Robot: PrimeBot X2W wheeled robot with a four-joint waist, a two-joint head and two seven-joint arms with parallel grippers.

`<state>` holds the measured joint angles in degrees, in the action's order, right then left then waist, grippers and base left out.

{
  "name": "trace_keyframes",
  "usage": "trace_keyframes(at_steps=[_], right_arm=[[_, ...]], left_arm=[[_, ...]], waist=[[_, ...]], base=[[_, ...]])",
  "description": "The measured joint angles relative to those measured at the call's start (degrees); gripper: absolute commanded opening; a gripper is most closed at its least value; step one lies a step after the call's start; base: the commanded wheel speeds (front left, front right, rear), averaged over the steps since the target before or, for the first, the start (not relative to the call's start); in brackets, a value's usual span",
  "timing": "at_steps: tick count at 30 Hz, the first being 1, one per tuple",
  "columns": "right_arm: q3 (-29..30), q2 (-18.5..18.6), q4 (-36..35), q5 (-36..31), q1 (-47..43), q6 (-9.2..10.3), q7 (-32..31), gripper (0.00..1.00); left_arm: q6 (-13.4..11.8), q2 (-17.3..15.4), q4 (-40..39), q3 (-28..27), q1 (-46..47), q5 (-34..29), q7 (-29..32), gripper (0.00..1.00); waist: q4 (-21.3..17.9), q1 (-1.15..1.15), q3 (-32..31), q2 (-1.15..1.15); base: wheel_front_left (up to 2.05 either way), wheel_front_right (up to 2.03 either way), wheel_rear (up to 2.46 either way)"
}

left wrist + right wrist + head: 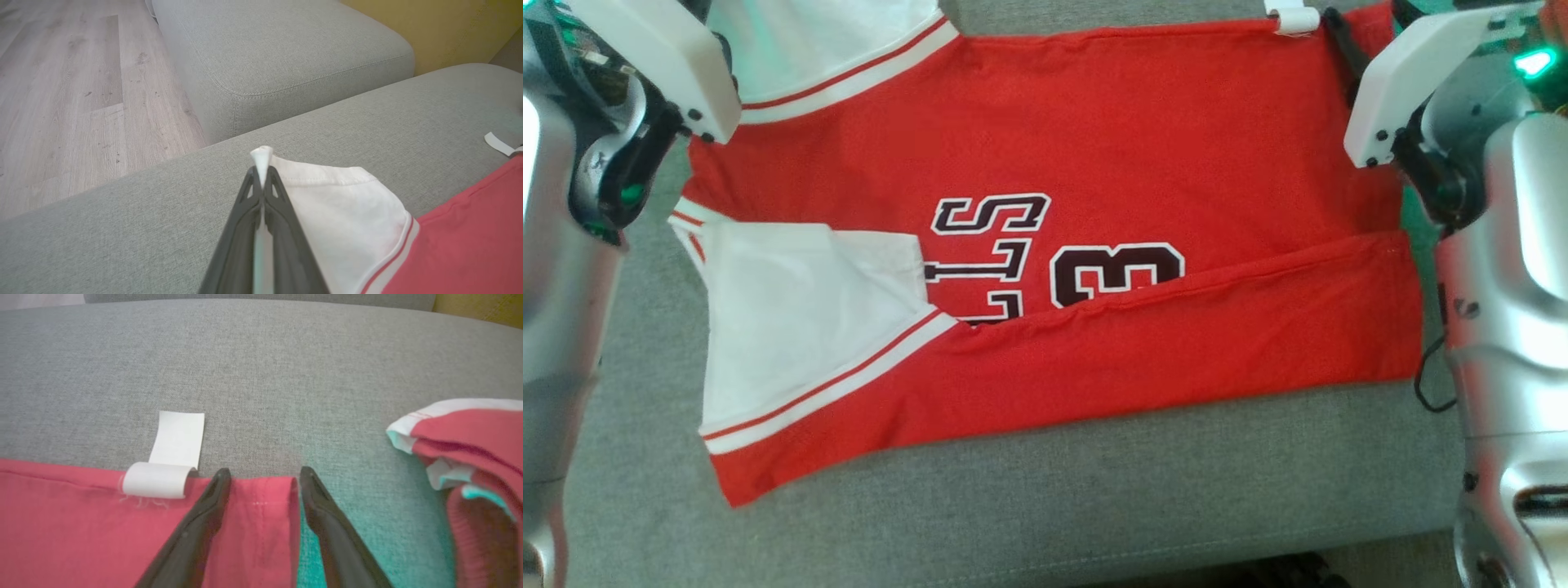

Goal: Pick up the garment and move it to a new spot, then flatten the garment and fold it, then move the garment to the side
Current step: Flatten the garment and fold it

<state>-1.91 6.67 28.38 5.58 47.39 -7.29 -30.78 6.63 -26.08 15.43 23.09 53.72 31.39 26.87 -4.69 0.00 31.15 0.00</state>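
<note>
One lengthwise fold looks done. The garment (1094, 139), a red jersey with white sleeves, lies spread across the grey cushion (1094, 506). Its front strip (1176, 343), the part nearest the cushion's front edge, is turned up over the lower part of the printed number (1115, 273). Judging from the head view, the picking up, moving and flattening are finished. More folding and the move to the side are left.

The matching fold from the cushion's back side seems to be in preparation. Toward the cushion's back left, the left gripper (261, 173) is pressed together on the tip of a white sleeve (339, 212), and a peak of cloth pokes out past the fingertips. Toward the cushion's back right, the right gripper (265, 475) stands spread and holds nothing. One finger is over the red hem corner and the other over bare cushion just outside it. Whether either finger touches down, I cannot tell. A white label (175, 457) curls off the hem just beside that corner. Further right on the cushion sits a bundle of red and white cloth (470, 433), apart from the jersey.
</note>
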Motion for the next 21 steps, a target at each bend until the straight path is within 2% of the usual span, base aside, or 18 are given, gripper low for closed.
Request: trace_keyframes(at_steps=[1, 4, 5, 6, 13, 17, 21], right_arm=[[0.0, 0.2, 0.3, 0.2, 0.3, 0.00, -0.3, 0.53], [-0.1, 0.5, 1.3, 1.3, 1.2, 0.01, -0.8, 0.22], [-0.1, 0.6, 1.4, 1.6, 1.3, 0.01, -0.8, 0.03], [-0.2, 0.6, 1.7, 1.7, 1.3, 0.01, -0.8, 0.00], [-1.5, 0.9, 2.1, 2.9, 1.2, 0.01, 4.5, 0.00], [-2.7, 1.3, 1.6, 4.3, -1.0, 0.01, 8.0, 0.00], [-3.1, 1.7, 0.4, 5.6, -6.3, 0.01, 11.2, 0.00]], left_arm=[[0.0, 0.0, -0.2, 0.1, 0.0, 0.1, -0.2, 0.00], [0.0, 0.0, -0.7, 0.9, 0.0, 0.5, -0.7, 0.00], [0.0, 0.0, -0.8, 0.9, 0.0, 0.5, -0.7, 0.00], [0.0, 0.0, -0.8, 0.9, 0.0, 0.5, -0.8, 0.00], [0.4, -0.1, -1.7, 0.9, -0.9, 1.9, -2.8, 0.00], [0.3, -0.4, -4.1, 0.5, -5.8, 2.5, -5.1, 0.00], [-1.1, -1.2, -8.0, -0.7, -12.4, 2.7, -9.2, 0.00]], waist=[[0.2, 0.00, 0.0, 0.00], [0.6, 0.00, -0.3, 0.00], [0.6, 0.00, -0.4, 0.00], [0.6, 0.00, -0.5, 0.00], [0.6, 0.00, -2.3, 0.00], [0.7, 0.00, -4.3, 0.00], [1.1, -0.01, -6.8, 0.00]], base=[[0.00, 0.00, 0.00], [0.00, 0.00, 0.00], [0.00, 0.00, 0.00], [0.00, 0.00, 0.00], [0.00, 0.00, 0.00], [0.00, 0.00, 0.00], [0.00, 0.00, 0.00]])
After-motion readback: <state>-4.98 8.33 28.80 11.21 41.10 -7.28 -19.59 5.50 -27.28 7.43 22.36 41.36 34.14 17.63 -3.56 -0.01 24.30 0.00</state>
